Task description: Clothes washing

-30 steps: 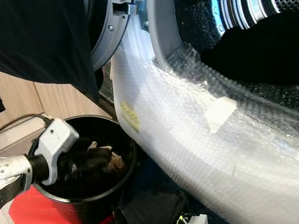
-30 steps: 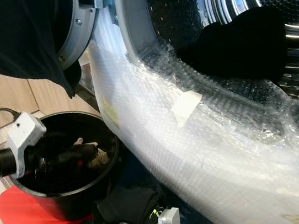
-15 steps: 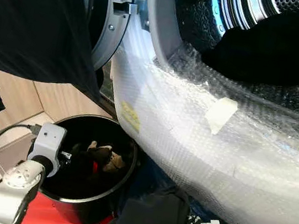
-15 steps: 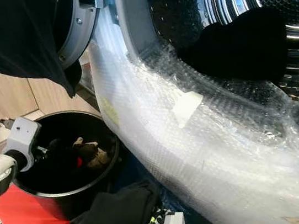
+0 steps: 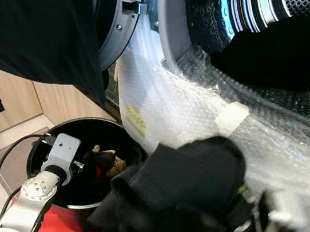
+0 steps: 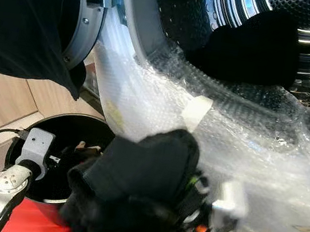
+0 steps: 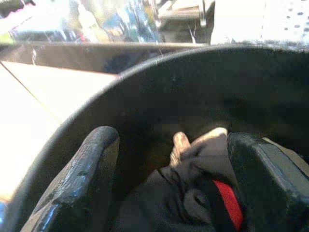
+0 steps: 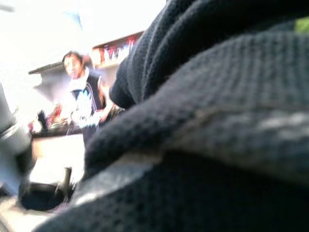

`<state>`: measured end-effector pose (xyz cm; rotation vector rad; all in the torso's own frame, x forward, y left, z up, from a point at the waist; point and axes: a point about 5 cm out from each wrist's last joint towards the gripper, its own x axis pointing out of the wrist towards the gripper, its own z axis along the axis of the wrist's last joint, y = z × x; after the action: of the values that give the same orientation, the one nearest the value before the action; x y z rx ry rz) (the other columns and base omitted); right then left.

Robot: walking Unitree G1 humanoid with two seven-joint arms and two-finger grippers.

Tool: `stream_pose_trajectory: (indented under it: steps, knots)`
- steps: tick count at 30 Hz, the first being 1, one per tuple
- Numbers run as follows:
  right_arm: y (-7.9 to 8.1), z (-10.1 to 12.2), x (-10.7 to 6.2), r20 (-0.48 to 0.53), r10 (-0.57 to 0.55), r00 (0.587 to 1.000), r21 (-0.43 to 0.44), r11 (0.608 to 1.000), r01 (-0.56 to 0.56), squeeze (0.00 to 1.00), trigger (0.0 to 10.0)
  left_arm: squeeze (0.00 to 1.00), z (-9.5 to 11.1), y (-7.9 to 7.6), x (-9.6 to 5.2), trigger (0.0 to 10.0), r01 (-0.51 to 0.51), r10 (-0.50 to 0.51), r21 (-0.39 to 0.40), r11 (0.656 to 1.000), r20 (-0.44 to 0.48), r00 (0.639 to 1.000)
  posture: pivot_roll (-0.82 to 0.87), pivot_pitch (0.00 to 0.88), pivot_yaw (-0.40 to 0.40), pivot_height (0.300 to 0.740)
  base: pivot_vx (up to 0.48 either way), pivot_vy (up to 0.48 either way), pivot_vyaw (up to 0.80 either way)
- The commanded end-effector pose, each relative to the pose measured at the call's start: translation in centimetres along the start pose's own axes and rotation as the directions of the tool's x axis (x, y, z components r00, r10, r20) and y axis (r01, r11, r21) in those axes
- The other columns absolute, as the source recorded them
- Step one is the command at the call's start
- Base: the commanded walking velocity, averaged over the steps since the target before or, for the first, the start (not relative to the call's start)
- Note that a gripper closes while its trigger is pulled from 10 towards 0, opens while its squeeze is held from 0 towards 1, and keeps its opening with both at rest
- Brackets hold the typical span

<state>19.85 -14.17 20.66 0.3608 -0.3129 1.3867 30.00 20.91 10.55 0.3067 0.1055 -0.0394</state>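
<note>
Left eye view: right gripper [image 5: 239, 211] lifts dark garment [image 5: 183, 183] beside washer drum [image 5: 294, 31].

The round plastic laundry bucket [image 5: 131, 141] is black, and the heap of clothes in it [image 7: 193, 203] is black with a red stripe and a tan scrap. The bulky knitted garment [image 5: 186, 184] is black with a waffle weave. The bubble wrap over the washer front [image 5: 179, 108] is clear white, with a yellow label. The perforated steel drum [image 5: 308, 10] is silver. The left gripper's fingers [image 7: 82, 174] are black.
</note>
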Motion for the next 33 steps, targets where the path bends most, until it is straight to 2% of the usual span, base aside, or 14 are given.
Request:
stream_pose_trajectory:
  steps: [1,3,6,13,15,18,21,23,28,29,30,31,32,33]
  knots:
    - [0.5,1.6,0.4,0.049,0.038,0.998,-0.038,0.999,-0.037,0.0,0.0,0.0,0.6,-0.1,0.1,10.0,-0.001,-0.002,0.063,0.998,0.038,0.999,0.08,0.111,-0.037,0.74,0.0,0.0,0.0]
    - [0.5,2.3,0.4,0.057,0.039,0.998,-0.045,0.998,-0.036,0.0,0.0,0.0,1.5,0.0,0.1,10.0,-0.016,0.009,0.071,0.997,0.109,0.994,0.08,0.109,-0.033,0.74,0.0,0.0,0.0]
    - [0.2,2.8,0.4,0.058,0.002,0.998,-0.083,0.997,0.003,0.0,0.0,0.0,3.0,0.7,-0.2,10.0,-0.093,0.079,0.067,0.993,0.191,0.978,0.09,0.117,-0.034,0.74,0.0,0.0,0.0]
    - [0.5,4.7,0.7,0.152,0.013,0.988,-0.1,0.995,0.002,0.0,0.0,0.0,2.3,0.4,-0.6,10.0,-0.096,0.088,0.038,0.995,0.171,0.981,0.09,0.126,-0.036,0.74,0.0,0.0,0.0]
    - [0.6,7.7,1.2,0.295,0.055,0.954,-0.134,0.991,-0.016,0.0,0.0,0.0,2.0,0.0,-0.6,10.0,-0.095,0.082,0.07,0.993,0.168,0.982,0.09,0.129,-0.041,0.74,0.0,0.0,0.0]
    - [0.8,10.2,1.8,0.384,0.127,0.915,-0.195,0.979,-0.054,0.0,0.0,0.0,2.1,-0.2,-0.4,10.0,-0.09,0.08,0.057,0.994,0.166,0.983,0.08,0.125,-0.039,0.74,0.0,0.0,0.0]
    - [0.5,12.4,2.5,0.427,0.172,0.888,-0.248,0.966,-0.068,0.0,0.0,0.0,2.1,-0.3,-0.2,10.0,-0.081,0.071,0.053,0.995,0.162,0.984,0.09,0.127,-0.036,0.74,0.0,0.0,0.0]
    - [0.0,13.4,2.9,0.445,0.158,0.881,-0.265,0.964,-0.04,0.0,0.0,0.0,2.1,-0.4,-0.2,10.0,-0.082,0.073,0.047,0.996,0.164,0.984,0.09,0.127,-0.036,0.74,0.0,0.0,0.0]
    - [-0.1,17.7,4.8,0.541,0.224,0.811,-0.33,0.943,-0.04,0.0,0.0,0.0,1.8,-0.7,-0.3,10.0,-0.07,0.062,0.048,0.996,0.152,0.986,0.07,0.122,-0.032,0.74,0.0,0.0,0.0]
    - [-0.4,18.4,5.4,0.564,0.221,0.795,-0.329,0.944,-0.028,0.0,0.0,0.0,1.8,-0.7,-0.2,10.0,-0.077,0.077,-0.004,0.997,0.145,0.986,0.06,0.119,-0.031,0.74,0.0,0.0,0.0]
    - [-0.4,18.4,5.4,0.564,0.221,0.795,-0.329,0.944,-0.028,0.0,0.0,0.0,1.8,-0.7,-0.2,10.0,-0.077,0.077,-0.004,0.997,0.145,0.986,0.06,0.119,-0.031,0.74,0.0,0.0,0.0]
    - [-1.1,19.1,6.4,0.615,0.216,0.758,-0.302,0.953,-0.027,0.0,0.0,0.0,2.0,-0.7,0.0,10.0,-0.089,0.098,-0.073,0.993,0.141,0.985,0.05,0.118,-0.029,0.74,0.0,0.0,0.0]
    - [-1.9,19.4,7.2,0.67,0.202,0.714,-0.259,0.965,-0.03,0.0,0.0,0.0,2.2,-0.7,0.2,10.0,-0.092,0.104,-0.09,0.992,0.146,0.984,0.05,0.11,-0.026,0.74,0.0,0.0,0.0]
    - [-2.4,19.5,7.8,0.698,0.189,0.691,-0.242,0.97,-0.021,0.0,0.0,0.0,2.3,-0.8,0.3,10.0,-0.089,0.101,-0.086,0.992,0.148,0.984,0.06,0.097,-0.023,0.74,0.0,0.0,0.0]
